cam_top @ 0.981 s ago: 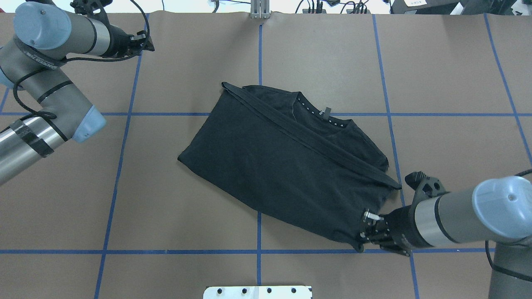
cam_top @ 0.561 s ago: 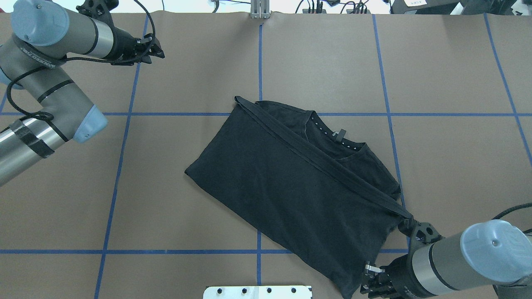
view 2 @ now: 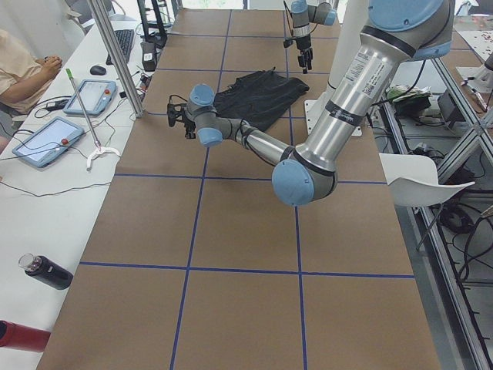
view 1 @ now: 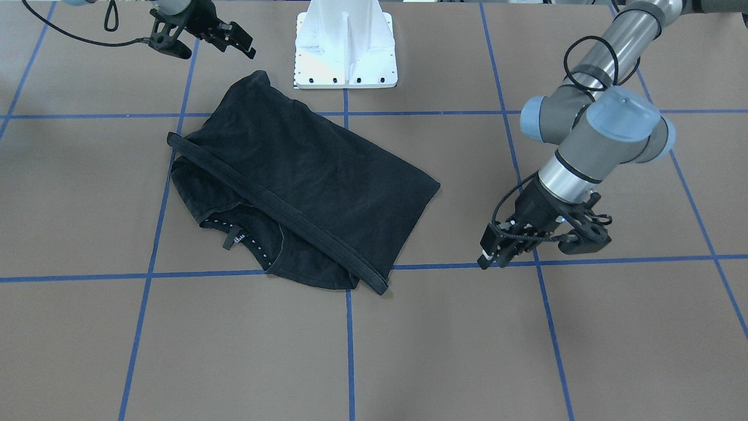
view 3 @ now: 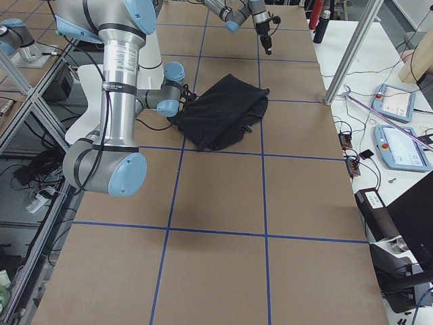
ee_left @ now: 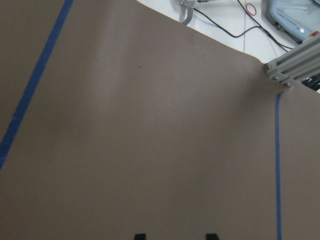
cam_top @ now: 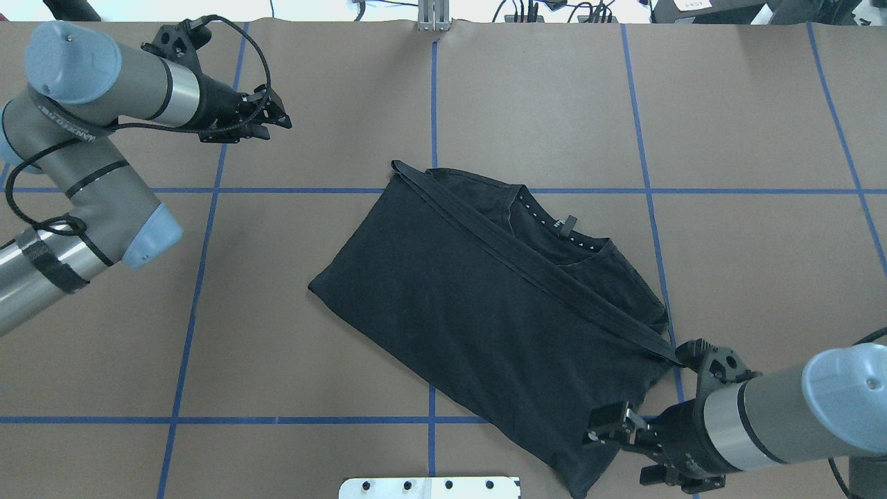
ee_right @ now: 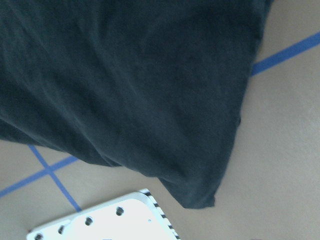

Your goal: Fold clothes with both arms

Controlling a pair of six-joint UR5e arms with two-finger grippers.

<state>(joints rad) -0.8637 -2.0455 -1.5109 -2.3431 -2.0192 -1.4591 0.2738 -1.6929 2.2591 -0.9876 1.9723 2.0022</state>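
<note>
The black T-shirt (cam_top: 478, 312) lies folded in half on the brown table, with its collar and tag (cam_top: 565, 226) at the far side and its hem band running diagonally across it. The printed graphic is hidden. It also shows in the front view (view 1: 315, 164) and the right wrist view (ee_right: 125, 85). My right gripper (cam_top: 597, 428) is open and empty, hovering over the shirt's near right corner. My left gripper (cam_top: 279, 123) is open and empty over bare table, well to the far left of the shirt. Its fingertips (ee_left: 140, 236) stand apart.
The white base plate (cam_top: 429, 487) lies at the near edge, close to the shirt's near corner (ee_right: 200, 200). Blue tape lines (cam_top: 201, 277) grid the table. An aluminium post (cam_top: 433, 17) stands at the far edge. A side table with tablets (view 2: 46, 142) lies beyond it.
My right gripper dragged the shirt's corner towards the near right, then let go and lifted off it. My left gripper moved right and nearer, towards the shirt.
</note>
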